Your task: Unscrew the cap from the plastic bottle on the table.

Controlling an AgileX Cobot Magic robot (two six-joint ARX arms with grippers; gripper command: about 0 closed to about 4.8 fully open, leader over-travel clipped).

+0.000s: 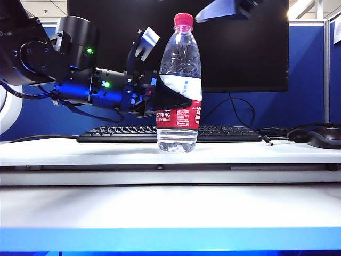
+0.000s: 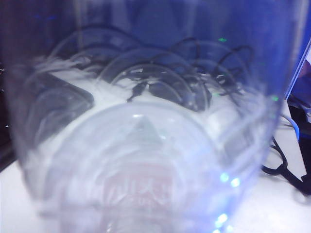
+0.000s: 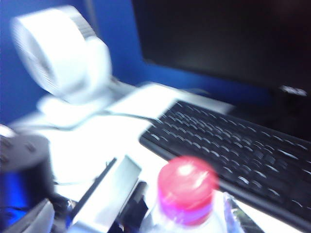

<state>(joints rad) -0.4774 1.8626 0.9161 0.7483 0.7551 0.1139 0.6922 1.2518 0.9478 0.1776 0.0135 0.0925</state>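
Note:
The plastic bottle (image 1: 179, 80) stands upright on the white table (image 1: 80, 152), with the red-pink cap (image 1: 184, 20) on its neck. From the left, my left gripper (image 1: 173, 98) is shut on the bottle at its label, one black finger (image 1: 169, 96) lying across the front. In the left wrist view the blurred bottle (image 2: 146, 160) fills the picture and hides the fingers. Only part of my right gripper (image 1: 221, 9) shows, above and just right of the cap and apart from it. The right wrist view looks down on the bare cap (image 3: 187, 187); its own fingers are not clear.
A black keyboard (image 1: 117, 133) lies behind the bottle in front of a dark monitor (image 1: 245, 48). A black mouse (image 1: 325, 136) and cables lie at the right. A white fan (image 3: 63, 58) stands at the far left, by the left arm (image 1: 69, 80).

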